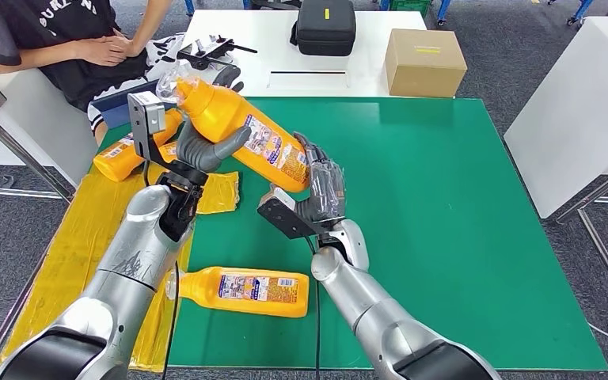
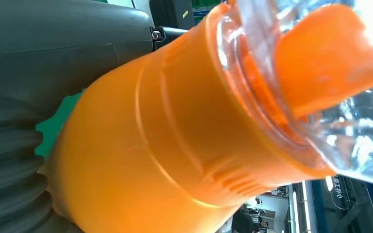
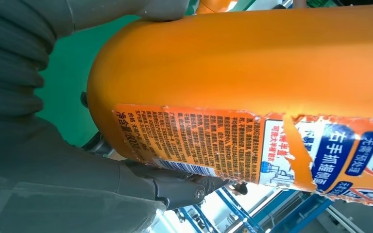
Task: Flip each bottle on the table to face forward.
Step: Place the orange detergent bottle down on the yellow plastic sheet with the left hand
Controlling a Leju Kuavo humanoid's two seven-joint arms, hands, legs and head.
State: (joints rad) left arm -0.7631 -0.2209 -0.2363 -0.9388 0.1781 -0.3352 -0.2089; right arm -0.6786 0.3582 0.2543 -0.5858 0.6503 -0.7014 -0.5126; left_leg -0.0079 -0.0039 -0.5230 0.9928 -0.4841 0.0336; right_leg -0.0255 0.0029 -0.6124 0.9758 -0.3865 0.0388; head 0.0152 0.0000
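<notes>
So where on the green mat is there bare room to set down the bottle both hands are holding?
The green mat lies bare right of the right hand, toward the cardboard box. Crowded on the left: the held bottle, left hand, another bottle on yellow sheeting, and a near bottle.

Orange bottle (image 1: 237, 131) up off the green mat, tilted, clear cap toward the far left, torn label showing. Second bottle (image 1: 245, 290) lies on its side at the near edge, label up. Third bottle (image 1: 127, 154) lies far left.
</notes>
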